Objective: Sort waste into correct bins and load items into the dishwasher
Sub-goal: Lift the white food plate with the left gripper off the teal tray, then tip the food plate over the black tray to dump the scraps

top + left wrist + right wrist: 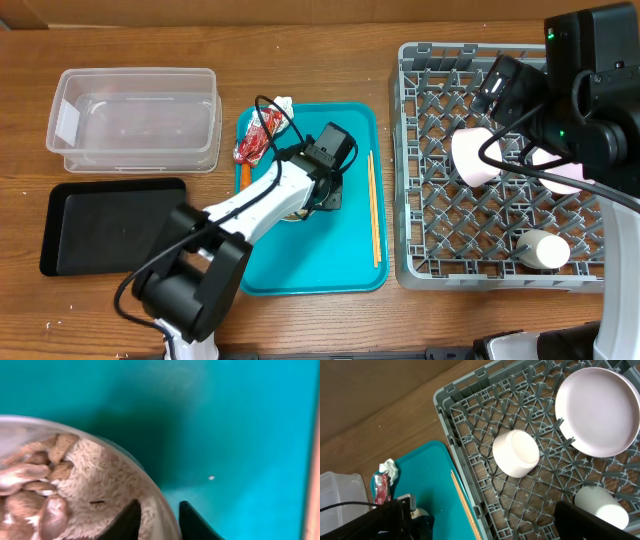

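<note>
Your left claw (160,521) is at the bottom middle, with one finger inside the bowl (119,453), one outside, and the rim between them. The bowl fills the lower left and holds rice (102,482) and brown bits (30,487). It sits on a teal tray (230,415). A white crumb (211,478) lies right of middle.

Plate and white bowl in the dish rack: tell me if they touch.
Apart. The right wrist view shows rack pegs between the plate and the bowl.

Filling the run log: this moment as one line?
left gripper: astride rim of scrap bowl on teal tray, grip unclear | right gripper: open above dish rack | in rack: plate, white bowl, cup
</note>
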